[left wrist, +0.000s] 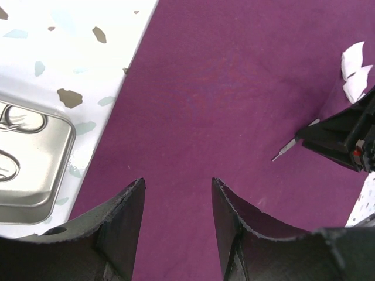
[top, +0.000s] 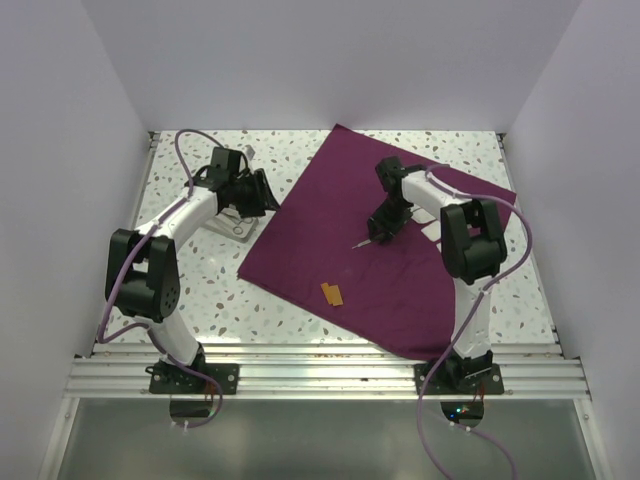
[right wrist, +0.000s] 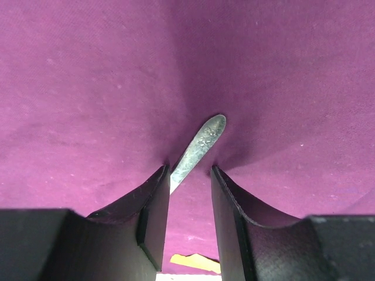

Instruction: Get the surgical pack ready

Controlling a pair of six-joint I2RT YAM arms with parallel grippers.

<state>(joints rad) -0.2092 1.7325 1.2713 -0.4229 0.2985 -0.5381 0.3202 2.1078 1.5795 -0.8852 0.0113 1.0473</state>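
Cloth (top: 330, 215) of deep purple lies spread flat in the middle of the top view, so things can be set on it. Your right tool (right wrist: 190, 172) sits low on it, right of centre. Its fingers are partly open on both sides of a shiny instrument (right wrist: 202, 140), not squeezing it. Your left tool (left wrist: 177, 187) hangs open and empty at the cloth's left edge, beside the metal tray (left wrist: 35, 187), likely ready to fetch more.

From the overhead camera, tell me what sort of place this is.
Probably a robot test cell in a lab, not a real clinic: plain white walls box in a speckled tabletop, two arms are bolted to an aluminium rail, and a purple cloth lies spread beside a small metal tray.
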